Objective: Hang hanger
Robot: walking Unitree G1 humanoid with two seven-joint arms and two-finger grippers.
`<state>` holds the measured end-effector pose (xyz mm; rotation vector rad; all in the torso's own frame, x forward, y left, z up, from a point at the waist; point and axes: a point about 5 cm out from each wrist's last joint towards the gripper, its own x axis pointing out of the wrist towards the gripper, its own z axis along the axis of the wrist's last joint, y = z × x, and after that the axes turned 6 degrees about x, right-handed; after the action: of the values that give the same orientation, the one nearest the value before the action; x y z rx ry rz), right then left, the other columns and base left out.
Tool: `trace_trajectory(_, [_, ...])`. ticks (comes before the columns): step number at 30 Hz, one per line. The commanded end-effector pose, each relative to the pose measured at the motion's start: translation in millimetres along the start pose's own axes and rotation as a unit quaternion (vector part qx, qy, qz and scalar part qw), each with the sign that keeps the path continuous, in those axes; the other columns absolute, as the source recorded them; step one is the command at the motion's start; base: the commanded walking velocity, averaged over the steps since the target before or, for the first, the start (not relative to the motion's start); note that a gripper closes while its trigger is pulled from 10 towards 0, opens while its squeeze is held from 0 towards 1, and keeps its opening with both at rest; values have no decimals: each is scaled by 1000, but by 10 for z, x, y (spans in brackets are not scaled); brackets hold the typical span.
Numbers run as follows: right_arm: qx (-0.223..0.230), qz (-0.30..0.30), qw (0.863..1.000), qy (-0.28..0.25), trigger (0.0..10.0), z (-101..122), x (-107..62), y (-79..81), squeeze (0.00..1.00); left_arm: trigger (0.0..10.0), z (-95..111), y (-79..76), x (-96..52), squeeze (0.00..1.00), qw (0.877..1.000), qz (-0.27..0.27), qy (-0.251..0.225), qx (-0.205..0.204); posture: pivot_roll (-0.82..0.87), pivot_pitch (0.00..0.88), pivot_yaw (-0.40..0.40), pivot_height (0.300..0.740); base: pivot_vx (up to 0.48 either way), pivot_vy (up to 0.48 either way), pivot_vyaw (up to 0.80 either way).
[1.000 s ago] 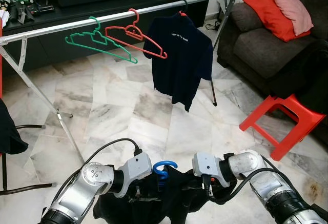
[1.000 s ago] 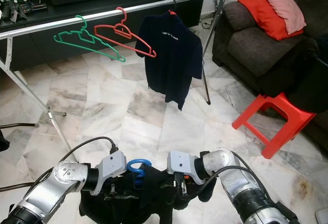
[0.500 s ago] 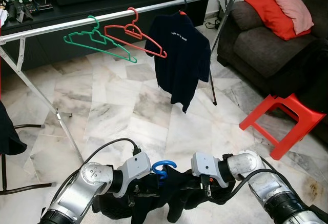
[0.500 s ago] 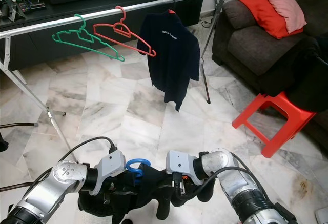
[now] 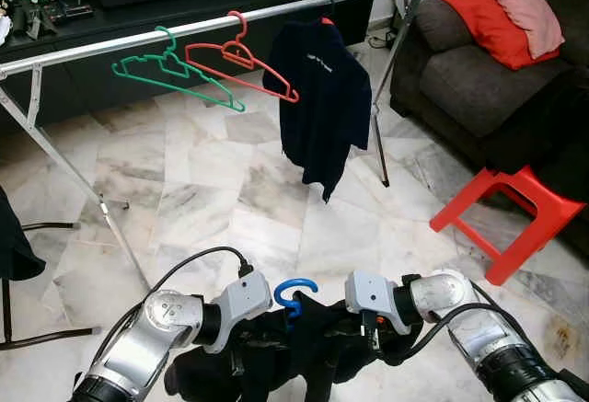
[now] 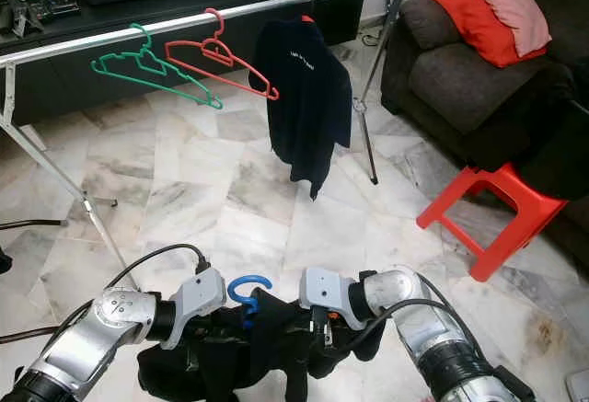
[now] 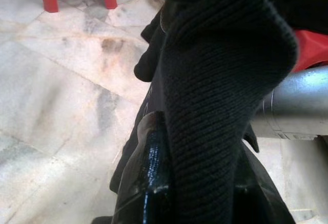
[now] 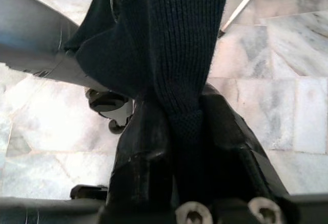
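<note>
A black knit garment [image 5: 308, 351] on a blue hanger, whose hook [image 5: 294, 293] sticks up, is held low in front of me between both arms. My left gripper [image 7: 197, 178] is shut on the knit fabric, with a black finger [image 7: 154, 167] showing on each side of it. My right gripper [image 8: 187, 131] is shut on a fold of the same garment, which is pinched between its fingers [image 8: 143, 152]. The silver clothes rail [image 5: 120, 46] runs across the room ahead. It carries a green hanger [image 5: 175, 75], a red hanger [image 5: 241, 60] and a navy shirt [image 5: 322, 98].
A red plastic stool [image 5: 502, 213] stands on the marble floor at the right. Behind it is a dark sofa [image 5: 469, 80] with red cushions [image 5: 474, 6]. A black TV console [image 5: 138, 11] sits behind the rail. The rail's slanted leg [image 5: 83, 181] stands at the left.
The blue hook and the black garment have risen a little between my grippers. The navy shirt on the rail has turned more edge-on. The view has shifted slightly.
</note>
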<state>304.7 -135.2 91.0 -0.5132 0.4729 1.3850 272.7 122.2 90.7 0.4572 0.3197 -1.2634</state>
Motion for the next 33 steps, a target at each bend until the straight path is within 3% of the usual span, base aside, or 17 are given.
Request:
trace_trajectory(1, [8, -18, 999, -30, 0, 49, -33, -10, 0, 0, 106, 70, -20, 0, 998, 39, -42, -15, -17, 217, -36, 740, 0, 0, 0])
trace_trajectory(10, [22, -32, 999, -37, 0, -5, -103, 10, 0, 0, 187, 120, -106, 0, 992, 75, -96, -42, -16, 223, -31, 740, 0, 0, 0])
trace_trajectory(19, [27, -32, 998, -41, 0, -6, -128, 34, 0, 0, 187, 25, -137, 0, 994, 38, -95, -38, -15, 221, -23, 740, 0, 0, 0])
trace_trajectory(33, [36, -35, 997, -61, 0, 27, -100, 61, 0, 0, 456, 26, -160, 0, 980, 23, -186, -60, -12, 208, -19, 740, 0, 0, 0])
